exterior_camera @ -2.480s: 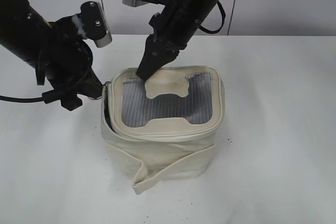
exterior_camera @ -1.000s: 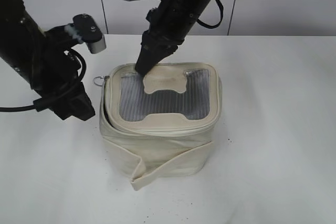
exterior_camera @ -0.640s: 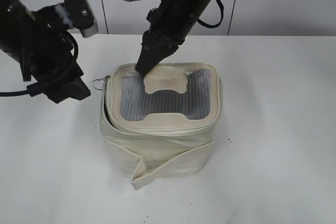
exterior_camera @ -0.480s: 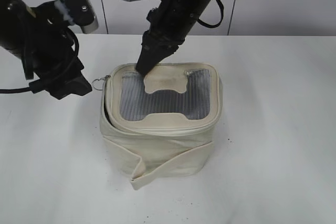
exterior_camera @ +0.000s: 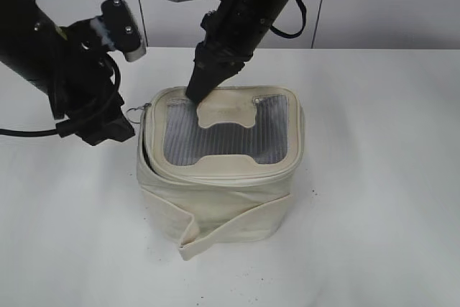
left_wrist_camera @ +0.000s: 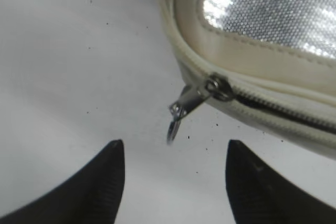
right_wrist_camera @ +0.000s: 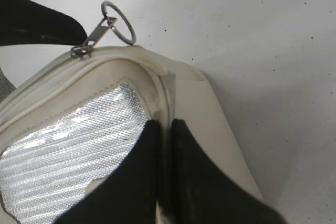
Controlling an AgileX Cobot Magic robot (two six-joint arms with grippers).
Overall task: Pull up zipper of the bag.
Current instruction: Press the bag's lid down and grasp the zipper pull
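A small cream bag (exterior_camera: 219, 170) stands in the middle of a white table (exterior_camera: 381, 177), its grey mesh lid facing up. The right tool (exterior_camera: 195, 93) presses down on the lid's far left corner with its fingers nearly closed; they seem to pinch the cream rim, though a firm grip cannot be confirmed. The left tool (left_wrist_camera: 173, 182) hovers just left of the bag with its fingers spread wide and nothing between them. The zipper (left_wrist_camera: 273, 109) runs round the lid rim. Its silver ring pull (left_wrist_camera: 185, 109) hangs free at the left corner, directly ahead of the open fingers. The bag looks light and soft, likely to buckle or slide if tugged unheld. The thin metal pull is small and probably slippery, so it is best pinched squarely across the ring.
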